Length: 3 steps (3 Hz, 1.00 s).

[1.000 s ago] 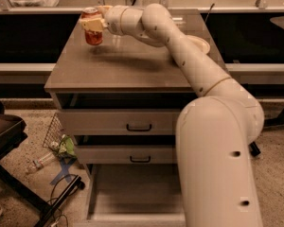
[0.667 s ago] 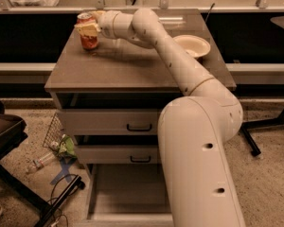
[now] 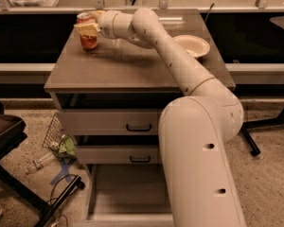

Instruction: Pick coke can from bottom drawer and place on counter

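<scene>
The coke can (image 3: 88,38), red with a silver top, stands upright at the far left corner of the counter (image 3: 132,67). My gripper (image 3: 86,28) reaches across the counter from the right, and its pale fingers (image 3: 83,28) are opening around the can's upper part. The can's base looks to rest on the counter surface. The bottom drawer (image 3: 128,193) is pulled out below the two closed drawers, and its grey floor shows nothing on it; my arm hides its right side.
A white bowl (image 3: 192,45) sits on the counter's right side. On the floor to the left lie a clear plastic bottle (image 3: 38,163), a wire basket (image 3: 53,130) and green litter. A black chair (image 3: 4,131) stands at the left. A rail runs behind the counter.
My gripper has carried the can leftward and toward the counter's far left corner, lowering it to the surface. The arm has stretched farther across the counter.
</scene>
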Available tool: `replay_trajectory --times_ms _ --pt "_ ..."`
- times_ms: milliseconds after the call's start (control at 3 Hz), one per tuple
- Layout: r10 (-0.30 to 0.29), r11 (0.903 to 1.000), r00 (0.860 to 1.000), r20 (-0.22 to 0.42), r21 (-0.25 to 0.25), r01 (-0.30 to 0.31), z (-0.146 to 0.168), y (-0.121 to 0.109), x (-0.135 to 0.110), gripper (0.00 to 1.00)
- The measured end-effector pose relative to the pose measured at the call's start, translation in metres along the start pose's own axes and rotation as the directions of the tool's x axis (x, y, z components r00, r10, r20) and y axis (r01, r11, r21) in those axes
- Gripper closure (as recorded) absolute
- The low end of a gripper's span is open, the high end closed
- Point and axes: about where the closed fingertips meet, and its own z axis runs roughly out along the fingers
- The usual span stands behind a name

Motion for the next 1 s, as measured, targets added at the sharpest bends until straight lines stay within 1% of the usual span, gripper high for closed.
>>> replay_trajectory --times_ms 667,1000 --pt "0.002 1.0 1.0 0.0 -0.01 -0.002 0.0059 0.0053 0.0009 0.04" --pt "0.003 0.9999 1.0 0.0 -0.012 -0.003 0.0074 0.0067 0.0011 0.0"
